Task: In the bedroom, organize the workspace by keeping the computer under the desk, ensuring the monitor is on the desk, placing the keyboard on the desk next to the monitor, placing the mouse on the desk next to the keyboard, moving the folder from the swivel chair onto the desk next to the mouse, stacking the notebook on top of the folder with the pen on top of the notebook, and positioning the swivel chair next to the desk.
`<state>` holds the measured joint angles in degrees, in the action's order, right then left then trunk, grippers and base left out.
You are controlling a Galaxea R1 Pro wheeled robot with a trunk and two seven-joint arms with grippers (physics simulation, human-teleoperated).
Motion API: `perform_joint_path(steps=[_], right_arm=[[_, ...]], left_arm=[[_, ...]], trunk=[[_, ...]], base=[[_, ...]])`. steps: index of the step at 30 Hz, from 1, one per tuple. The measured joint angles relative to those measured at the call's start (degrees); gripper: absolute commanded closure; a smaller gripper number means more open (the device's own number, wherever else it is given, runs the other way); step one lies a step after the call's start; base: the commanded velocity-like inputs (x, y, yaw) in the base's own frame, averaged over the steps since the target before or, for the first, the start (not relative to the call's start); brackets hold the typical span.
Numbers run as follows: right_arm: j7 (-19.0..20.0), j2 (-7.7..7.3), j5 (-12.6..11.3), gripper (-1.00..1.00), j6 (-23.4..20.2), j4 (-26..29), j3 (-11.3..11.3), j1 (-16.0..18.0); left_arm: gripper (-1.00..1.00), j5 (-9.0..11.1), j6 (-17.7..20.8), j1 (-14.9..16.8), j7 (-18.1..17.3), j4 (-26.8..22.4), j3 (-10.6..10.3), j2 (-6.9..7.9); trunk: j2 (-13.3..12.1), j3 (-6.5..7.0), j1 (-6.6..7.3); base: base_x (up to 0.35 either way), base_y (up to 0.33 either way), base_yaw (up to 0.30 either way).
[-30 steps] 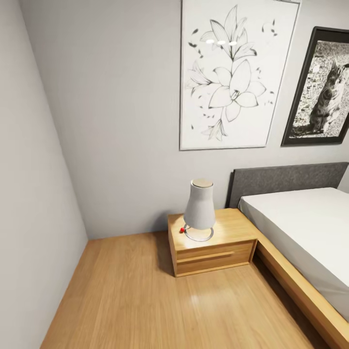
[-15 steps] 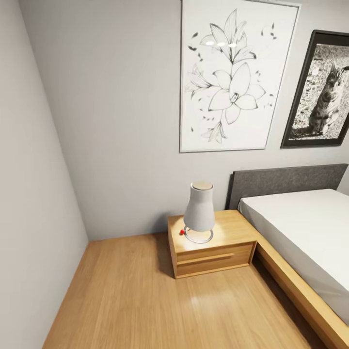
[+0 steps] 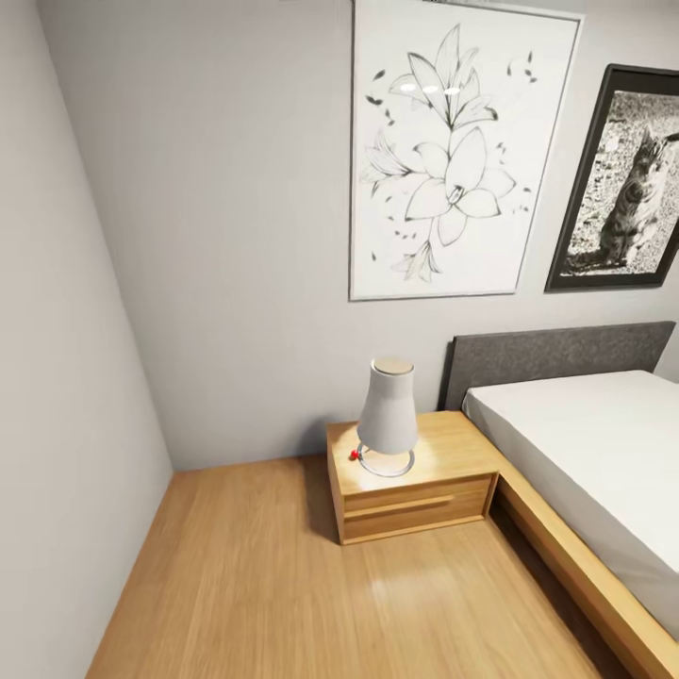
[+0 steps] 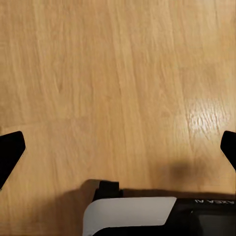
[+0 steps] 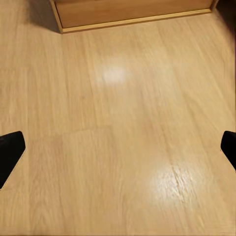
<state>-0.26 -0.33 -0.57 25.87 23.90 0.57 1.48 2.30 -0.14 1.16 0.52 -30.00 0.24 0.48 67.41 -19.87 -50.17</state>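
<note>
Still tilting up slightly past the lamp point(image 3: 388, 416) at frame centre, both grippers point(image 4: 118, 147) point(image 5: 118, 147) spread apart and empty, desk yet unfound.

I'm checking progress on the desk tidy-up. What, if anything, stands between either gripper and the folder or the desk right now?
These pictures cannot settle that. The head view faces a corner with a bedside table, lamp and bed. The left gripper and right gripper are both open over bare wooden floor.
</note>
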Motion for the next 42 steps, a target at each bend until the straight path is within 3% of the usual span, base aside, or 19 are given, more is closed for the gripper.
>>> perform_joint_path(steps=[2,3,4,8,12,15,17,19,26,31,42], right_arm=[[0.0,0.01,0.0,-1.0,0.0,0.6,0.0,0.0],[0.0,0.06,0.0,-1.0,0.3,1.5,0.2,0.2],[0.0,0.13,0.0,-1.0,0.5,1.5,0.2,0.2],[0.0,0.55,-0.1,-1.0,3.3,-1.2,0.1,0.3],[0.0,0.96,-0.1,-1.0,7.7,-3.4,0.2,0.3],[0.0,1.01,0.0,-1.0,9.3,-4.2,0.2,0.3],[0.0,0.91,0.0,-1.0,9.8,-4.5,0.3,0.3],[0.0,0.86,0.0,-1.0,10.0,-4.6,0.4,0.3],[0.0,0.91,0.1,-1.0,11.5,-4.8,0.3,0.3],[0.0,1.06,0.0,-1.0,12.5,-5.8,0.2,0.3],[0.0,1.02,0.0,-1.0,12.6,-6.2,0.2,0.3]], left_arm=[[-1.0,1.5,-0.1,0.2,0.0,-0.4,0.2,0.4],[-1.0,5.6,-1.2,0.4,-0.1,0.2,1.1,1.02],[-1.0,6.9,-2.1,0.4,-0.2,1.3,1.4,1.2],[-1.0,8.7,-6.2,0.5,-0.2,5.7,2.0,1.85],[-1.0,9.4,-7.3,0.5,-0.2,6.7,2.2,1.77],[-1.0,12.4,-7.6,0.5,-0.4,6.9,2.2,1.77],[-1.0,16.0,-7.6,0.5,-0.7,7.0,2.0,1.82],[-1.0,17.1,-7.6,0.5,-0.8,7.0,2.0,1.85],[-1.0,18.2,-8.5,0.5,-0.9,7.0,2.1,1.95],[-1.0,18.4,-15.2,0.5,-0.6,7.5,2.0,1.84],[-1.0,18.5,-17.0,0.5,-0.5,10.4,1.7,1.81]], trunk=[[-0.8,0.36,0.44],[-1.2,0.54,0.66],[-1.6,0.71,0.88],[-3.2,1.43,1.76],[-4.8,2.15,2.64],[-6.0,2.69,3.3],[-6.8,3.05,3.74],[-7.6,3.41,4.18],[-10.4,4.67,5.72],[-12.4,5.56,6.81],[-16.1,7.05,8.8]], base=[[0.0,0.0,0.0],[0.0,0.0,0.0],[0.0,0.0,0.0],[0.0,0.0,0.0],[0.0,0.0,0.0],[0.0,0.0,0.0],[0.0,0.0,0.0],[0.0,0.0,0.0],[0.0,0.0,0.0],[0.0,0.0,0.0],[0.0,0.0,-0.201]])
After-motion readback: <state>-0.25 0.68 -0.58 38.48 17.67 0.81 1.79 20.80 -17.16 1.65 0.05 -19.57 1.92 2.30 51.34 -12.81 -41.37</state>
